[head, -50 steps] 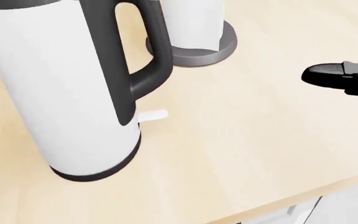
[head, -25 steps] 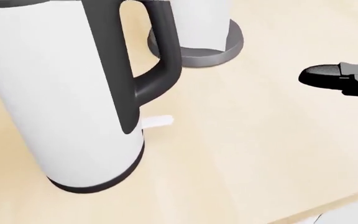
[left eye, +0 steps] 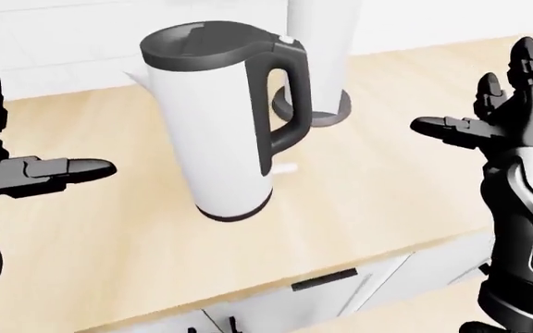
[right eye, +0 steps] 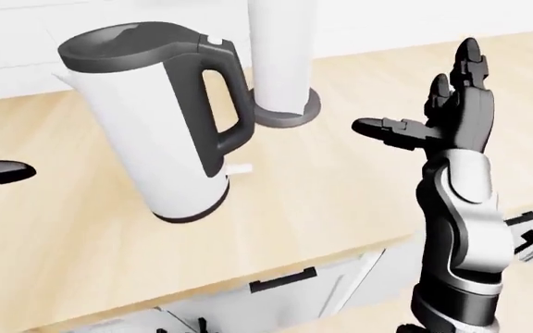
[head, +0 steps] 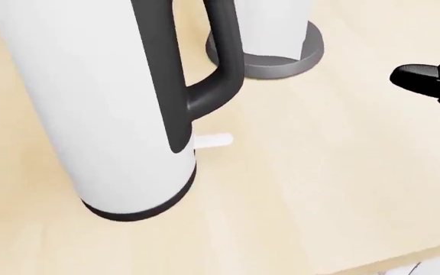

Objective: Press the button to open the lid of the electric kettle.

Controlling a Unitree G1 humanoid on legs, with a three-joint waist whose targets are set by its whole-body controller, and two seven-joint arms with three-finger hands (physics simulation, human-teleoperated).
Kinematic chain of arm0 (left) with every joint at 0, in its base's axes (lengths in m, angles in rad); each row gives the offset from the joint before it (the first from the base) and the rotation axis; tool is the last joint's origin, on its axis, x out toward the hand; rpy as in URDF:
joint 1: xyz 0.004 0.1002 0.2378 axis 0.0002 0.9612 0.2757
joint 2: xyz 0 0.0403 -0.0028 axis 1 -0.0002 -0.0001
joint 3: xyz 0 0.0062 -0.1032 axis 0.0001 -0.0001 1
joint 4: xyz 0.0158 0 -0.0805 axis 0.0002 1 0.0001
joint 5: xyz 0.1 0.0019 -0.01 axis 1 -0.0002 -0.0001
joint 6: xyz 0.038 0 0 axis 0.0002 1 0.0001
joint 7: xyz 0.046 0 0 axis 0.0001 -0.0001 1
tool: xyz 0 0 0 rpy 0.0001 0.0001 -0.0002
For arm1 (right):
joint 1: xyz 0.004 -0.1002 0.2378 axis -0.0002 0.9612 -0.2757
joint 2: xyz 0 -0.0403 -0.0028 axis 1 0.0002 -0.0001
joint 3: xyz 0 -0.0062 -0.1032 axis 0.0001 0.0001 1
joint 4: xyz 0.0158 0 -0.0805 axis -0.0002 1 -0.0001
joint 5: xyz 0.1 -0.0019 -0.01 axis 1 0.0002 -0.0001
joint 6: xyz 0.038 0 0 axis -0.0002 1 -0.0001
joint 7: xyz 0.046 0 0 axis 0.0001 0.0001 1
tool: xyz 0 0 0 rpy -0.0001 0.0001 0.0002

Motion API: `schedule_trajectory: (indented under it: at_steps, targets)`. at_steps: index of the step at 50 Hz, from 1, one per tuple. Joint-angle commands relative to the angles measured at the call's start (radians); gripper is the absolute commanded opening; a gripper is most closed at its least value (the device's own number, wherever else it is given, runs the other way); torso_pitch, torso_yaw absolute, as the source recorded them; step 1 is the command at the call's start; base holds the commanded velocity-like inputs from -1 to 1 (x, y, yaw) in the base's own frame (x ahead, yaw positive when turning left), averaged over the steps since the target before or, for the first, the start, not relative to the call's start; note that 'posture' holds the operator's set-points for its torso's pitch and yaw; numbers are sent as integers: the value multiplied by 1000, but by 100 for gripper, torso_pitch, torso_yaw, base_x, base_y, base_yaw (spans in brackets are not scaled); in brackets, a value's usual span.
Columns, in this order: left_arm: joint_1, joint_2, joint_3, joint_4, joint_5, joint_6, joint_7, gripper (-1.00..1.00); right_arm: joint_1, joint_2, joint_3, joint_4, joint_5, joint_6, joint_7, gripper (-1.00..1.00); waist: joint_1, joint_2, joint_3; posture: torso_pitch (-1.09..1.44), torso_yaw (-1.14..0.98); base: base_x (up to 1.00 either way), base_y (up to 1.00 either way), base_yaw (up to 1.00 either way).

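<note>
Left hand [left eye: 26, 170] sits well left of the kettle [left eye: 213, 118], fingers spread wide, 1 finger pointing toward the kettle body, touching nothing. Kettle stands upright on the light wooden bench [left eye: 368, 187], lid [left eye: 201, 41] down and closed, dark handle [left eye: 285, 104] on its right side. Lid button [left eye: 288, 40] looks like the small pale tab at the top of the handle, just right of the lid; hard to tell more at this size. Small white lever [head: 212, 140] pokes out near the kettle base under the handle. Above and right of the kettle, a white cylinder on a grey round base [left eye: 313, 107], close to the handle but apart. Right hand [right eye: 433, 118] is well right of the kettle, fingers wide apart, 1 finger aimed at the handle, holding nothing. Step in hand: approach, no contact yet. Next move likely calls for the right hand to travel left and up over the handle top, then push 1 finger down on the button without tipping the kettle.
</note>
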Motion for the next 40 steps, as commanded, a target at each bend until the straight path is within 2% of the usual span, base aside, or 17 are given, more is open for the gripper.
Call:
schedule_trajectory:
  at_steps: [1, 3, 4, 5, 6, 7, 11, 12, 13, 15, 18, 20, 24, 30, 31, 32, 40]
  targets:
    - [-20, 22, 34, -25, 14, -35, 12, 100, -41, -5, 6, -36, 41, -5, -3, 100, 11, -5, -21, 0, 0, 0, 0, 100]
    - [-18, 20, 32, -26, 16, -36, 12, 100, -43, -9, 5, -20, 49, -4, -20, 100, -3, 1, -20, 0, 0, 0, 0, 71]
    - [-19, 19, 34, -27, 14, -36, 13, 100, -52, -13, 8, -1, 34, 4, -53, 100, -3, 3, -6, 0, 0, 0, 0, 0]
    - [-19, 21, 36, -25, 16, -38, 14, 100, -58, -20, 12, 15, 38, 11, -51, 100, 1, 5, -14, 0, 0, 0, 0, 0]
    - [-21, 18, 38, -25, 11, -37, 16, 100, -66, -10, -24, -2, 113, 41, -50, 100, 3, 4, -19, 0, 0, 0, 0, 0]
    - [-20, 18, 37, -22, 16, -44, 22, 100, -69, -25, -20, 7, 114, 30, -62, 100, 4, 3, -21, 0, 0, 0, 0, 0]
    - [-36, 17, 47, -26, -18, -26, 41, 100, -68, -59, -19, 27, 150, 15, -63, 100, 7, -4, -18, 0, 0, 0, 0, 0]
    - [-37, 22, 44, -26, -19, -27, 50, 100, -82, -60, -36, 33, 183, 35, -82, 100, 5, -5, -18, 0, 0, 0, 0, 0]
    - [-42, 19, 45, -28, -35, -25, 58, 100, -75, -74, -23, 36, 169, 19, -80, 100, 4, -5, -18, 0, 0, 0, 0, 0]
    - [-48, 10, 56, -28, -77, -24, 72, 100, -83, -66, -30, 46, 203, 46, -104, 100, -1, -6, -16, 0, 0, 0, 0, 0]
    - [-36, 18, 79, -26, -141, -37, 92, 100, -76, -76, -12, 33, 207, 66, -116, 100, -6, -6, -18, 0, 0, 0, 0, 0]
    - [-13, 20, 77, -37, -171, -76, 95, 100, -54, -83, 15, 10, 162, 53, -83, 100, -8, -6, -18, 0, 0, 0, 0, 0]
    - [12, 28, 65, -40, -166, -116, 97, 100, -55, -63, 5, 11, 134, 63, -64, 100, -11, -6, -20, 0, 0, 0, 0, 0]
    - [8, 33, 78, -32, -216, -86, 136, 100, -54, -57, -3, -19, 142, 87, -56, 100, -9, -9, -19, 0, 0, 0, 0, 0]
    - [10, 35, 78, -29, -223, -83, 144, 100, -44, -69, 15, -17, 98, 59, -45, 100, -9, -9, -20, 0, 0, 0, 0, 0]
    - [10, 36, 78, -27, -230, -84, 149, 100, -62, -52, -16, -19, 147, 91, -51, 100, -9, -9, -20, 0, 0, 0, 0, 0]
    - [13, 50, 71, -25, -257, -83, 170, 100, -47, -44, -1, -16, 144, 16, -39, 100, -10, -11, -43, -6, 0, 0, 0, 0]
